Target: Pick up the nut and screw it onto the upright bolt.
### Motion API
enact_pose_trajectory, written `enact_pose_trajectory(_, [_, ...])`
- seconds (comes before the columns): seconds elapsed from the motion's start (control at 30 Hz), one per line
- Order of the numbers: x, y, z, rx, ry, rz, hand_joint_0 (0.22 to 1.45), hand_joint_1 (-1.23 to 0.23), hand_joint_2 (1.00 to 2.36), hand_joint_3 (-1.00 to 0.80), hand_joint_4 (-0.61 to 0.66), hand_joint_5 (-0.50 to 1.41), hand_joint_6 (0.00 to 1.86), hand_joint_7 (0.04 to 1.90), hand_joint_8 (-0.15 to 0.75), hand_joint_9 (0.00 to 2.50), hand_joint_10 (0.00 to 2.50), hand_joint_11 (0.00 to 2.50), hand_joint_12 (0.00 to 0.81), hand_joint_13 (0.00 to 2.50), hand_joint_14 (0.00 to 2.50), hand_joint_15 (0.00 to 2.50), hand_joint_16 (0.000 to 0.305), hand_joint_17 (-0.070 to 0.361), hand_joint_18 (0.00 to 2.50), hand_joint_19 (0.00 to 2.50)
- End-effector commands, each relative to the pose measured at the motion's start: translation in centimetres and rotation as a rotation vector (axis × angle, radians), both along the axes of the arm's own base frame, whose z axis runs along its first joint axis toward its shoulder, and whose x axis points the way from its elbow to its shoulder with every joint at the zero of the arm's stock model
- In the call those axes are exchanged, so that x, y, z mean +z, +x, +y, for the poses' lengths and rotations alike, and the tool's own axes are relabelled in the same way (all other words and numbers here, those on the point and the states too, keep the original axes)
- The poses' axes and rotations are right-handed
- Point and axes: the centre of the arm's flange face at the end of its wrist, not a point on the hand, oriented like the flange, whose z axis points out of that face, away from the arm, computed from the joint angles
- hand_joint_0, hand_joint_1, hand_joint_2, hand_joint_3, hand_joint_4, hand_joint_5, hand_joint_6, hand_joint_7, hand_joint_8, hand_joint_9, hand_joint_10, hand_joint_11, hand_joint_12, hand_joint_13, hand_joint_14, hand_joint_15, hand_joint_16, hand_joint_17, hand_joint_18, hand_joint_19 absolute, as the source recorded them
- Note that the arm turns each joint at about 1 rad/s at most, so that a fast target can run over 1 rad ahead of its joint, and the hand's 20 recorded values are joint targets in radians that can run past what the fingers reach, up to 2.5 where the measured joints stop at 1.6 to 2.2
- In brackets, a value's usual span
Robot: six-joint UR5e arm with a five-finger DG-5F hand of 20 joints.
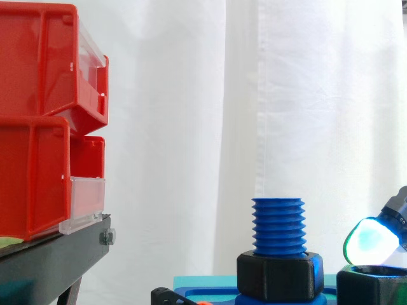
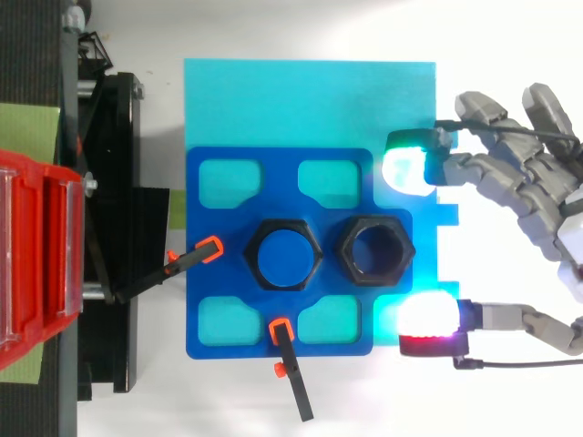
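A blue threaded bolt [image 1: 278,223] stands upright on the blue plate [image 2: 209,309], with a black hex nut [image 1: 280,274] round its base. From above, the bolt's blue top [image 2: 285,258] shows inside that nut. A second black nut [image 2: 377,249] lies loose on the plate just right of the bolt, and its rim [image 1: 372,283] is at the lower right in the side view. My hand [image 2: 547,205] comes in from the right, open. Its fingers are spread, with one glowing pad [image 2: 407,169] beyond the loose nut and another [image 2: 428,323] on its near side. Neither touches it.
The plate rests on a cyan sheet [image 2: 310,100]. Two black clamps with orange tips [image 2: 209,248] [image 2: 281,330] grip the plate's left and front edges. Red bins [image 1: 44,121] on a black stand [image 1: 51,260] rise at the left, before a white curtain.
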Motion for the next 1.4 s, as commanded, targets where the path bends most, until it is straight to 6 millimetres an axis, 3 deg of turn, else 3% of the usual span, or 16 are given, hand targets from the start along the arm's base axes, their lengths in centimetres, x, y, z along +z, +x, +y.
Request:
enact_pose_trajectory(0.0, [0.2,0.2,0.5,0.003,-0.023,0.003,0.32,-0.61,1.00,-0.50,0.21,-0.30,0.50,0.71,0.303,0.00,0.00,0.00,0.404,0.00,0.00,0.00,0.057,0.128,0.00,0.00])
enact_pose_trajectory(0.27, [0.5,0.4,1.1,0.002,-0.048,0.006,0.32,-0.66,1.00,-0.50,0.24,-0.29,0.50,0.72,0.306,0.02,0.00,0.00,0.409,0.00,0.00,0.00,0.059,0.132,0.00,0.00])
enact_pose_trajectory(0.53, [0.0,1.1,1.8,-0.018,-0.066,0.031,0.38,-0.62,1.00,-0.50,0.24,-0.28,0.50,0.75,0.303,0.08,0.00,0.00,0.381,0.00,0.00,0.00,0.052,0.118,0.00,0.00])
enact_pose_trajectory(0.73, [-0.1,1.1,1.7,-0.026,-0.057,0.028,0.40,-0.59,1.00,-0.50,0.23,-0.27,0.50,0.75,0.296,0.11,0.00,0.00,0.372,0.00,0.00,0.00,0.050,0.112,0.00,0.00])
enact_pose_trajectory(0.9, [-1.5,1.3,1.6,-0.022,-0.067,0.042,0.40,-0.58,1.00,-0.50,0.23,-0.27,0.50,0.75,0.299,0.12,0.00,0.00,0.371,0.00,0.00,0.00,0.050,0.112,0.00,0.00])
enact_pose_trajectory(1.37, [-1.6,1.4,1.4,-0.022,-0.063,0.038,0.40,-0.58,1.00,-0.50,0.24,-0.27,0.50,0.76,0.301,0.15,0.00,0.00,0.368,0.02,0.00,0.00,0.049,0.111,0.00,0.00])
